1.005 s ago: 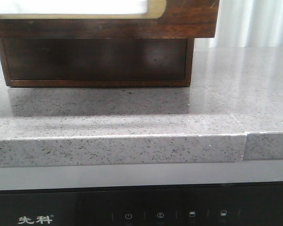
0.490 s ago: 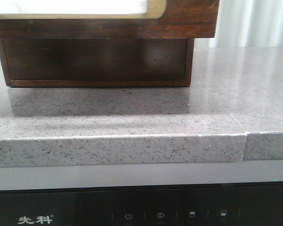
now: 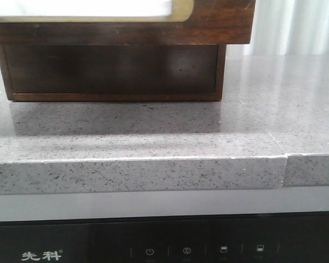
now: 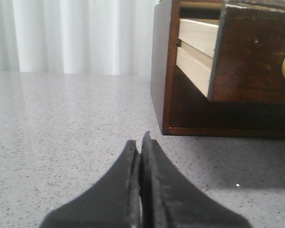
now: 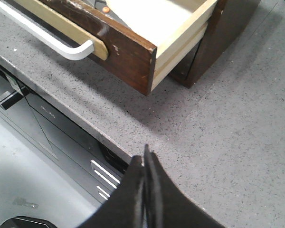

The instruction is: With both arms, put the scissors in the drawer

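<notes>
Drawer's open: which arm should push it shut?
Probably right: the right gripper, shut, looks down on the drawer front and handle. The left gripper, shut, is low over the counter beside the cabinet.

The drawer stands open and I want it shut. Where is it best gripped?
The white handle, from the drawer's front side: it is a bar standing off the front panel, so one finger can probably slip behind it.

Dark brown wooden drawer pulled out of its cabinet, pale wood sides and inside, white bar handle on a tan plate on the front. Scissors barely visible inside: only an orange-lined bit showing.
</notes>
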